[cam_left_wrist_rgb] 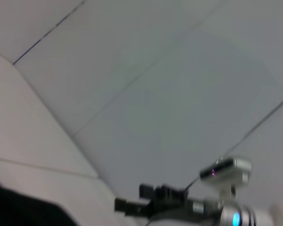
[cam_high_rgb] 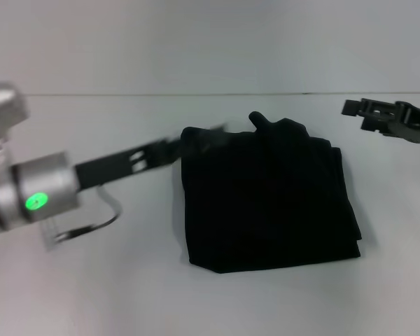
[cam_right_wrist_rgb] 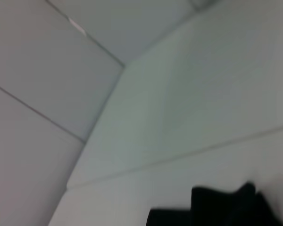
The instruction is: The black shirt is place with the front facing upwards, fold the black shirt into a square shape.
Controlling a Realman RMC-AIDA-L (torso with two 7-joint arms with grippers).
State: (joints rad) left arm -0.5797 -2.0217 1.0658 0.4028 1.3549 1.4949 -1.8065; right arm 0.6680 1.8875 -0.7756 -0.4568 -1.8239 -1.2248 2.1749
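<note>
The black cotton shirt (cam_high_rgb: 269,203) lies folded into a rough square on the pale grey table (cam_high_rgb: 112,294), which spreads out nearer the robot than the shirt does. One lump of cloth sticks up at the shirt's far edge. At the shirt's left far corner, the left gripper (cam_high_rgb: 211,133) reaches in from the silver-cuffed arm with its green light; its black fingers, well above the table, blend into the fabric, so whether they are clenched or released cannot be told. Off to the shirt's right and beyond its far edge, well apart from it, the right gripper (cam_high_rgb: 350,108) hangs above the table, its fingers open. Behind the shirt rises a plain light wall (cam_high_rgb: 210,42).
</note>
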